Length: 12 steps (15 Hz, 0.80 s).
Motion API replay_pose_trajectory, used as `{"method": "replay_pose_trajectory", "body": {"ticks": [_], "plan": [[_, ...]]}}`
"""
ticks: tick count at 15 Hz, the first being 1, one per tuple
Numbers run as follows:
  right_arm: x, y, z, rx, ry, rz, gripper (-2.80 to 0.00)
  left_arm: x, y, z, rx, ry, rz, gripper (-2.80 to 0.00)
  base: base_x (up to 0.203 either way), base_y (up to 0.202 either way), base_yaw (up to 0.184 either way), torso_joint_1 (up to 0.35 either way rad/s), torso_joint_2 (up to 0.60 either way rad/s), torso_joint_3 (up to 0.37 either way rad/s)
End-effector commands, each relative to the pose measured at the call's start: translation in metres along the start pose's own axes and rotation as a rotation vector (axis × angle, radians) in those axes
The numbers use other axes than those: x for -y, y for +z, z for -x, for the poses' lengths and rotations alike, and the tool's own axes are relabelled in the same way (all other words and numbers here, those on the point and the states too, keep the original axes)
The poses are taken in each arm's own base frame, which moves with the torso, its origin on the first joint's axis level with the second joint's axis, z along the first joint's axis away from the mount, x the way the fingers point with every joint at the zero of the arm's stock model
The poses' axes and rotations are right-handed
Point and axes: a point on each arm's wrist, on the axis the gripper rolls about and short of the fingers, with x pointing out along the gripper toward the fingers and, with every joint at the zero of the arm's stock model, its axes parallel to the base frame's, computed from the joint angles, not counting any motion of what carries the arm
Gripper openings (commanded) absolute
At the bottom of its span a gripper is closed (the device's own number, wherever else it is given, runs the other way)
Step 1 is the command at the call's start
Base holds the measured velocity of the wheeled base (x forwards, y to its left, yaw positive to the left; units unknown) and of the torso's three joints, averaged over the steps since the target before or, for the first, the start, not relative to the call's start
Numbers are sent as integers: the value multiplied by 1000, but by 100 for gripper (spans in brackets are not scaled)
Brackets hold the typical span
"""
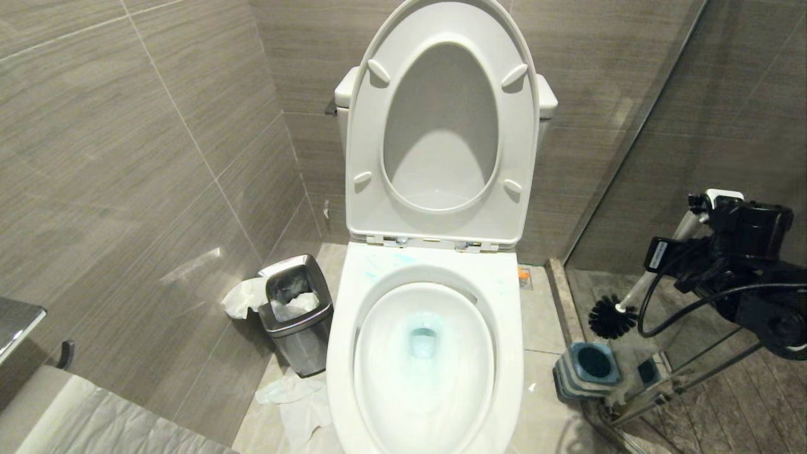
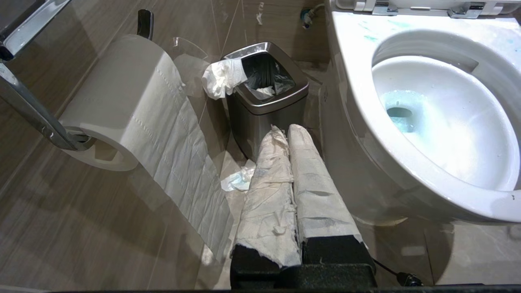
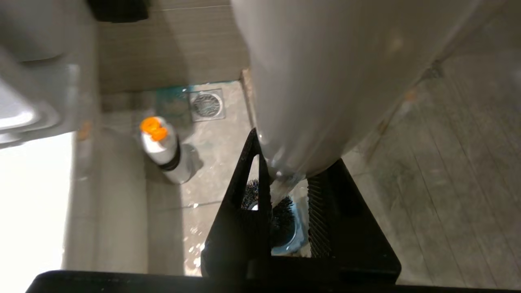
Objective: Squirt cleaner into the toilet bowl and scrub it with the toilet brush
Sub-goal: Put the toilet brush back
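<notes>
Right gripper [image 3: 285, 191] fingers clamped on toilet brush [image 1: 637, 296] handle, bristle head hanging just above holder [image 1: 589, 369], right of toilet bowl [image 1: 504, 328]: ready to scrub. Cleaner [image 1: 423, 340] tints bowl water. Left gripper [image 2: 290, 134] fingers together, parked left of bowl.

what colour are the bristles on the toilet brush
Black, seen best in the head view: the toilet brush.

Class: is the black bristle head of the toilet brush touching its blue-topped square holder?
Apart. The head view shows the black bristle head of the toilet brush hanging above the blue-topped square holder, bare floor showing between them.
</notes>
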Motion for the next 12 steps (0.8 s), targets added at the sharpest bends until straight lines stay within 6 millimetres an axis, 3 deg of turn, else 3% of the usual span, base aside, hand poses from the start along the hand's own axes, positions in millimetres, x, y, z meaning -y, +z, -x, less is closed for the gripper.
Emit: {"method": "replay_pose_trajectory", "body": {"ticks": [1,4,12], "plan": [[1,-39,-27,-49,-22,19,-280,0,0,0,-3,0,0,-280,0,0,0,0,0,0],[9,-65,-38,-99,-45,35,-280,0,0,0,-3,0,0,-280,0,0,0,0,0,0],[33,-95,-61,-147,-79,35,-280,0,0,0,-3,0,0,-280,0,0,0,0,0,0]]}}
